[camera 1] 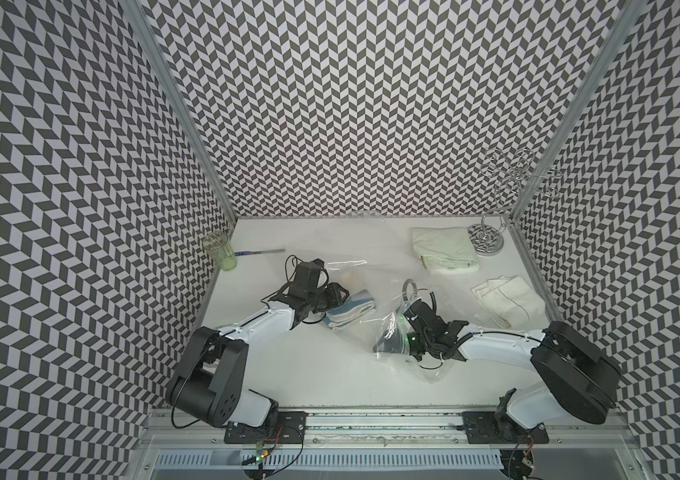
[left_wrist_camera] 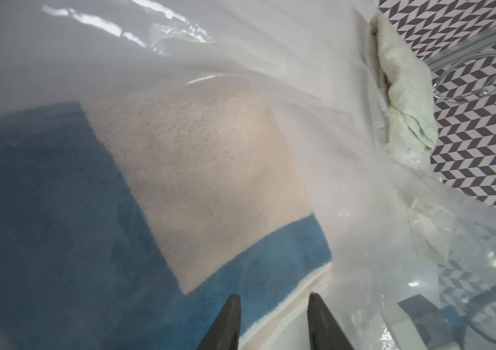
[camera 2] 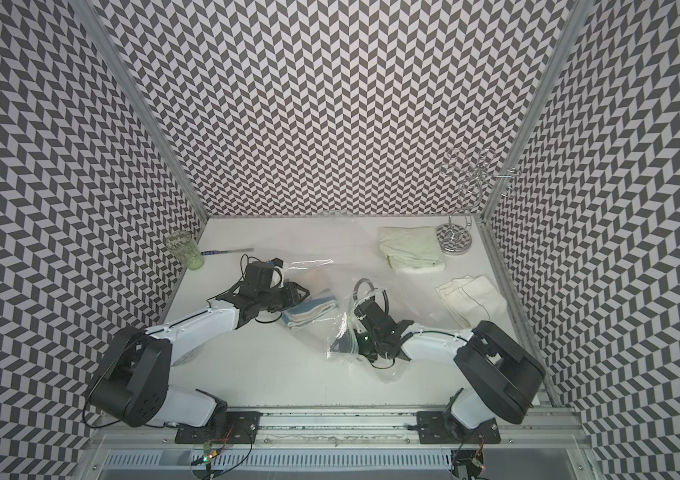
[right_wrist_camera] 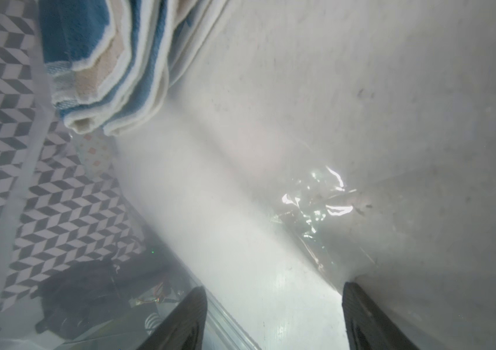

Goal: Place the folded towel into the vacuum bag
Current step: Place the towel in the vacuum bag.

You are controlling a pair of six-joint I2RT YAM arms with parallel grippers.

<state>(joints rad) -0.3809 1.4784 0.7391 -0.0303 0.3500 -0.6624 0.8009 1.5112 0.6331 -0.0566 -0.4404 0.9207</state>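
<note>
The folded towel (camera 1: 350, 311) (camera 2: 311, 311), blue and beige with cream edges, lies mid-table under hazy film of the vacuum bag (camera 1: 354, 274) (camera 2: 317, 274). That clear, crinkled plastic spreads from there toward my right arm. My left gripper (camera 1: 336, 297) (left_wrist_camera: 274, 300) is at the towel's (left_wrist_camera: 198, 169) left end. Its fingers stand apart with the towel's cream edge between them, and whether they press it is unclear. My right gripper (camera 1: 388, 345) (right_wrist_camera: 274, 291) is wrapped in the bag's film (right_wrist_camera: 316, 197), fingers wide apart, nothing pinched. The towel (right_wrist_camera: 104, 60) lies beyond it.
A green glass (camera 1: 219, 251) and a thin pen (camera 1: 261, 251) sit at the back left. A pale green folded towel (camera 1: 444, 249), a chrome wire stand (camera 1: 489, 237) and a white cloth (camera 1: 508, 299) occupy the back right. Patterned walls enclose three sides.
</note>
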